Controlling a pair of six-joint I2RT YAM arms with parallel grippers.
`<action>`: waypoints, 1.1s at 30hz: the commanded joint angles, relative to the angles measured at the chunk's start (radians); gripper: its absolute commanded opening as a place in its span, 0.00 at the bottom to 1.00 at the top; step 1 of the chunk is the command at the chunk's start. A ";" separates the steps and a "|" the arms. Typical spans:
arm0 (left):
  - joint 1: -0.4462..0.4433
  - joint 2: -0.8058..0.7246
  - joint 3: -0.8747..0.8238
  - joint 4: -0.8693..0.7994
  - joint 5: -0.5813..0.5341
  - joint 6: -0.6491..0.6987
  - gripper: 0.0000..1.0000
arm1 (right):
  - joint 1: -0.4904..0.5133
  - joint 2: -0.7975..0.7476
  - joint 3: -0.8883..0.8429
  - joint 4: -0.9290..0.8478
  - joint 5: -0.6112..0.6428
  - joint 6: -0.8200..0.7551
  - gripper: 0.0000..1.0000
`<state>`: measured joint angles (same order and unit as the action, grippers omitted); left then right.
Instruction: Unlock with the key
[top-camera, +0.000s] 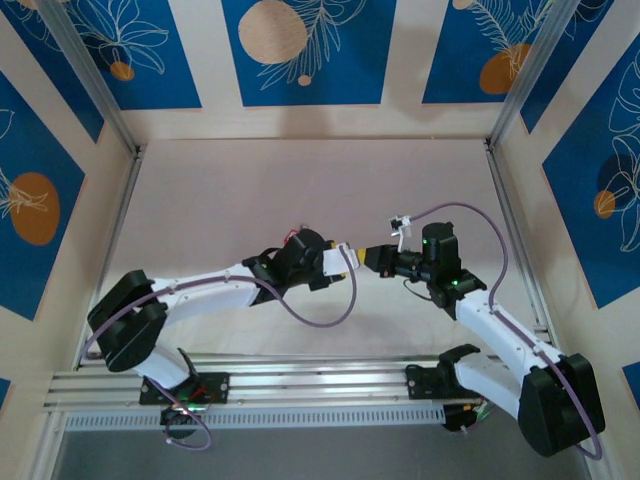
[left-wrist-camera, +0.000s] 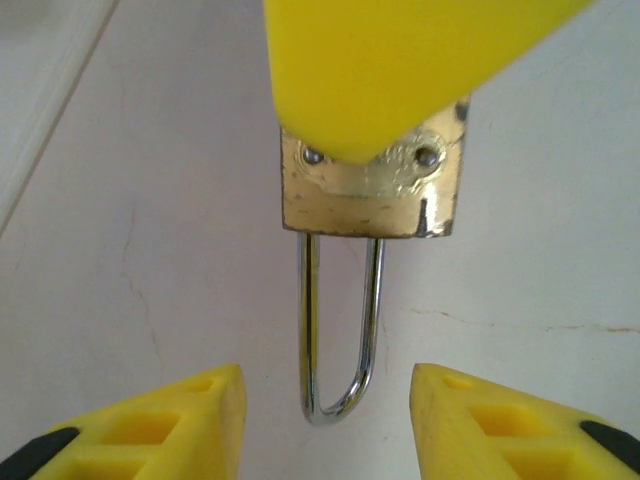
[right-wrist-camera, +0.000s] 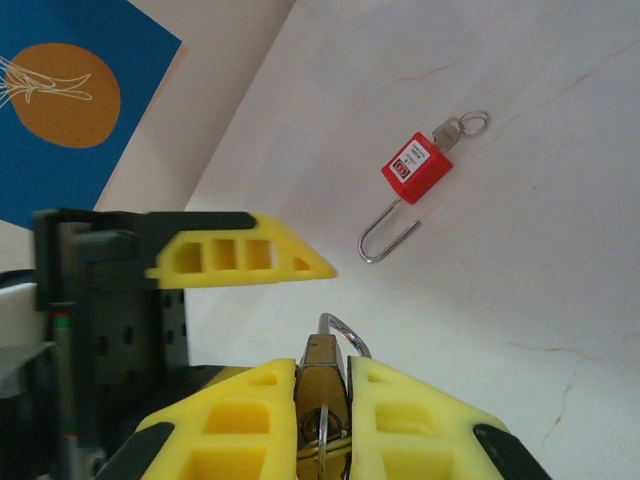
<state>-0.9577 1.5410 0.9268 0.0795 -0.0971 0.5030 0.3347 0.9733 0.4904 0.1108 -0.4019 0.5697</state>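
Note:
My right gripper is shut on the small brass padlock and holds it above the table. A thin silvery piece at the padlock's near end looks like the key seen edge-on, at the keyhole. In the left wrist view the brass padlock hangs under a right finger. Its steel shackle points down between the fingers of my open left gripper, touching neither. From above, the left gripper and right gripper meet tip to tip at mid-table.
A red padlock with an open steel shackle and a key ring at its top lies on the pale table beyond the grippers. Blue patterned walls and metal rails bound the table.

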 joint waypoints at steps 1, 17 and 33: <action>0.008 0.017 -0.005 0.070 -0.027 -0.005 0.41 | 0.010 -0.023 0.021 -0.006 -0.032 0.017 0.11; 0.007 0.021 -0.044 0.199 -0.129 0.009 0.08 | 0.056 0.027 0.032 0.012 -0.014 0.077 0.09; 0.000 0.039 -0.155 0.353 -0.187 -0.038 0.27 | 0.086 0.078 -0.024 0.051 0.120 0.163 0.08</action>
<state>-0.9688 1.5799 0.7898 0.3824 -0.2489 0.4969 0.4133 1.0409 0.4763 0.1646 -0.3084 0.7170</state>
